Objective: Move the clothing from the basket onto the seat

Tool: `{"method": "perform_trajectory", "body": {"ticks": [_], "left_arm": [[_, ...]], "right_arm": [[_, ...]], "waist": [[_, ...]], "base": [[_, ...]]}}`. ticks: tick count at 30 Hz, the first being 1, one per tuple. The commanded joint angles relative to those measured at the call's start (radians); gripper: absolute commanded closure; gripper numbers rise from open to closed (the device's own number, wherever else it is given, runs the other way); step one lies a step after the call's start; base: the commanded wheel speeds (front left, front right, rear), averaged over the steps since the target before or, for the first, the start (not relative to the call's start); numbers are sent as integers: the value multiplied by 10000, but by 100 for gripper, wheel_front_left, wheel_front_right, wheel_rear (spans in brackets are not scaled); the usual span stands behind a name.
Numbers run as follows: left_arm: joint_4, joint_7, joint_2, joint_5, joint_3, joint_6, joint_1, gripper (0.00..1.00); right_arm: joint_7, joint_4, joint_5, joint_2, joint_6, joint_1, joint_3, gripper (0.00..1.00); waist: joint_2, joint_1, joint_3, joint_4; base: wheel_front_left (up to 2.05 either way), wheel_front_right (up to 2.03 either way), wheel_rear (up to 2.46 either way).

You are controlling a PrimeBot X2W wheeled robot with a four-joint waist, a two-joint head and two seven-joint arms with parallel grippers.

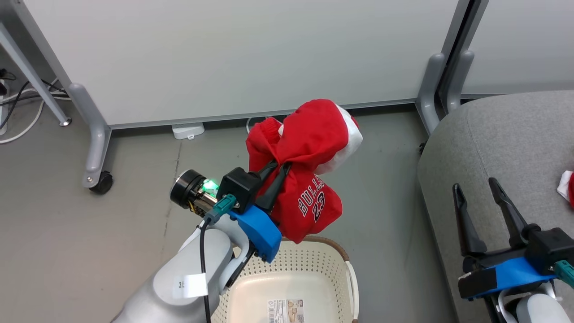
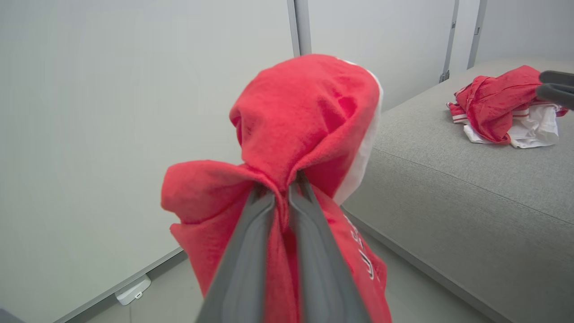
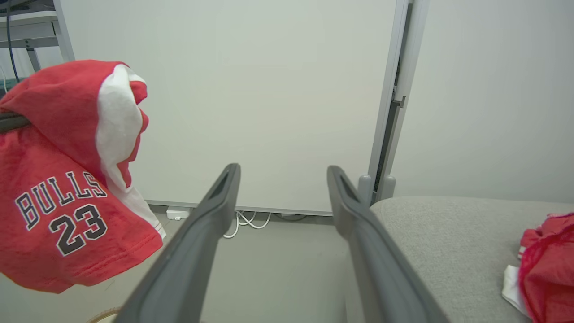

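Observation:
My left gripper (image 1: 281, 168) is shut on a bunched red piece of clothing (image 1: 309, 166) printed "BULLS 23", held in the air above the far rim of the cream basket (image 1: 314, 260). In the left wrist view its fingertips (image 2: 287, 188) pinch the red fabric (image 2: 309, 125). The same garment (image 3: 67, 179) hangs at the left of the right wrist view. Another red and white garment (image 2: 502, 105) lies on the grey seat (image 1: 506, 143) to the right. Over the seat's near part my right gripper (image 1: 475, 186) stands open, nothing between its fingers (image 3: 215, 202).
White partition panels on grey wheeled legs (image 1: 96, 148) stand behind, with a caster (image 1: 101, 183) on the floor at left. Cables (image 1: 18, 103) and a white plug block (image 1: 188, 130) lie by the panel foot. The basket's inside bottom shows a label sticker (image 1: 287, 311).

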Motion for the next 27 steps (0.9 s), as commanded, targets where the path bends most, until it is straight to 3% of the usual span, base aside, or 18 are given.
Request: {"method": "perform_trajectory", "body": {"ticks": [1,12,21,27], "left_arm": [[-67,-49,36,27,20,3,159,100],[-616,-2,226,21,-34,140,200,100],[-884,75,273,-20,-81,207,40,100],[-917,97,209,-42,-108,255,-105,100]], "right_arm": [[-10,8,52,53,0,200,-12,0],[-10,43,90,-122,1,191,459,0],[-10,117,259,-603,1,-462,1984,0],[-10,120,413,-497,1,-715,2972,0]], "waist": [[-1,1,-96,14],[-1,1,-181,82],[-1,1,-69,213],[-1,1,46,273]], "base": [[0,0,0],[0,0,0],[0,0,0],[0,0,0]]}}
